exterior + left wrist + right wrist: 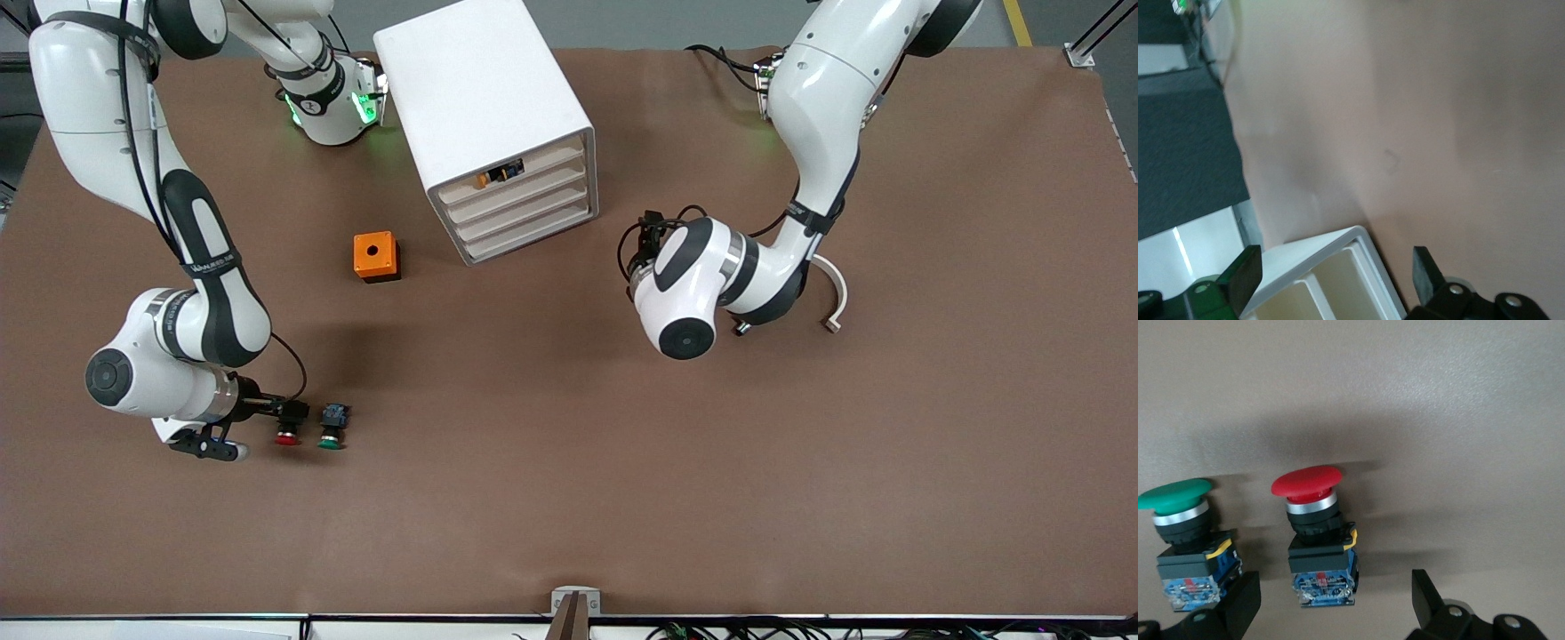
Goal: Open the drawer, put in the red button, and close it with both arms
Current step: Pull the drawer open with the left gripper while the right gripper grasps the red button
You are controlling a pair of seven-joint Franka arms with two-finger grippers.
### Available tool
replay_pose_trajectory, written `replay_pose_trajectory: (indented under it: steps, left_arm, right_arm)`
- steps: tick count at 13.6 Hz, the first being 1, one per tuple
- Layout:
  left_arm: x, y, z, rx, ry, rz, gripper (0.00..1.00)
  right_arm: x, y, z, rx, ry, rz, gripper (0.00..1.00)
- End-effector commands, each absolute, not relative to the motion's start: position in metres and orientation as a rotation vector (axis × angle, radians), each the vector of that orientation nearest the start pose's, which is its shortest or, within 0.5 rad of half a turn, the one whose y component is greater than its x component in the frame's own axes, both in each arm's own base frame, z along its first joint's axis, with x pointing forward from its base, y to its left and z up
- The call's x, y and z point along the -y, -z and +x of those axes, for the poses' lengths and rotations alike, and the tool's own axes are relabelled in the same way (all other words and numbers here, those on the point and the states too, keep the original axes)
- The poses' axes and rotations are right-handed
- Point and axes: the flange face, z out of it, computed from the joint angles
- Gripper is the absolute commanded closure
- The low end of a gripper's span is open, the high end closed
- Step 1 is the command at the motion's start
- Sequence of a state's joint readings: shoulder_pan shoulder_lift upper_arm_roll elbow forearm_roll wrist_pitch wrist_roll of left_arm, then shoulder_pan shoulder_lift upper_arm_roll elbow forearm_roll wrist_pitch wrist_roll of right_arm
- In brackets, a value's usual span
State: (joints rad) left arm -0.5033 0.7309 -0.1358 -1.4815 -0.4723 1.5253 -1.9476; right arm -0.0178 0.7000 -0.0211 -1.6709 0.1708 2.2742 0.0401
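Right arm's black two-finger gripper (286, 413) sits low at the small red-capped push button with black-and-blue body (287, 435), on the brown table (622, 462) toward the right arm's end, near the front camera. In the right wrist view the fingers (1245, 600) stand wide apart, the red button (1313, 533) lying on its side between them, not touched by either; nothing gripped. Twin green-capped push button (332, 427) lies just beside the red one, toward the left arm's end, outside the fingers (1181, 537). Left arm's black gripper (642, 242) hovers beside the tall white boxy cabinet (493, 124), toward the left arm's end; left wrist view shows its fingers (1425, 273) spread, empty, with a white cabinet corner (1331, 273) between them. Second-highest shallow white drawer (524, 189) looks shut, flush with the others. Top drawer shows small dark and orange parts (502, 172) inside. Orange square box with a round hole (375, 255) stands between cabinet and buttons. White curved bracket (834, 298) lies by the left arm.
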Motion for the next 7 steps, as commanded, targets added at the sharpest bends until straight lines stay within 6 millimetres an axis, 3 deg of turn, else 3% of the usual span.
replay_pose_trajectory:
  steps: [1, 3, 5, 7]
  left_arm:
    - [0.428, -0.219, 0.483, 1.765, -1.046, -1.598, 0.01]
    - [0.439, -0.212, 0.479, 1.832, -1.145, -1.376, 0.02]
    - [0.448, -0.217, 0.477, 1.852, -1.209, -1.27, 0.05]
    - [0.458, -0.196, 0.471, 1.831, -1.326, -1.119, 0.15]
  right_arm:
    - [0.016, -0.183, 0.67, -0.312, -0.149, -3.002, 0.06]
    - [0.012, -0.182, 0.669, -0.303, -0.154, -3.003, 0.18]
    - [0.011, -0.182, 0.669, -0.294, -0.154, -3.004, 0.32]
    - [0.009, -0.183, 0.67, -0.285, -0.154, -3.007, 0.51]
